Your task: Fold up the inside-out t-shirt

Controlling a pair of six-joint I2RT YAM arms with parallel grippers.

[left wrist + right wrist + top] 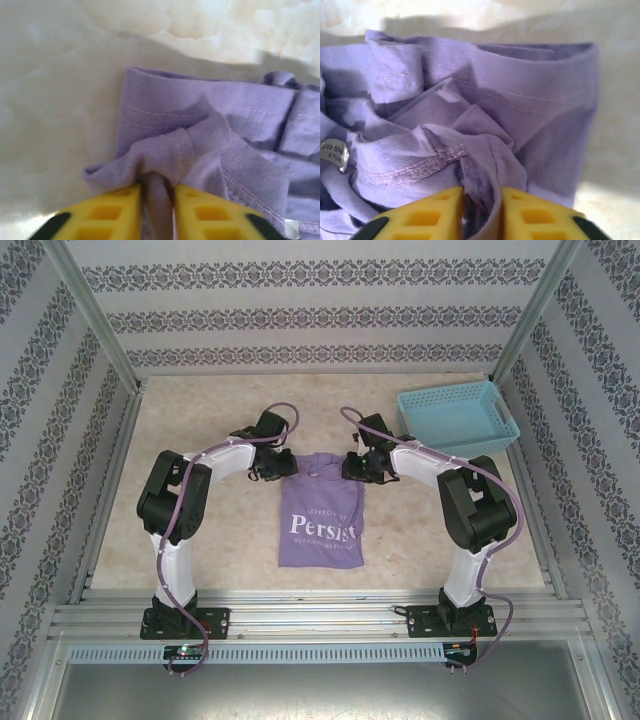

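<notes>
The left gripper (268,469) is down at the far left corner of the inside-out t-shirt (320,525), its yellow fingers (116,210) clamped on a raised pinch of purple cloth beside a stitched hem. The shirt lies in the middle of the table (200,425), nearer the near edge than the far one. It forms a narrow upright strip with pale lettering facing up, and its far end is bunched between the two grippers. The right gripper (358,466) is at the shirt's far right corner, jaws closed on a seamed fold, with a small white label (335,155) just to the left. A light blue basket (457,418) stands at the table's far right corner, well apart from the shirt.
</notes>
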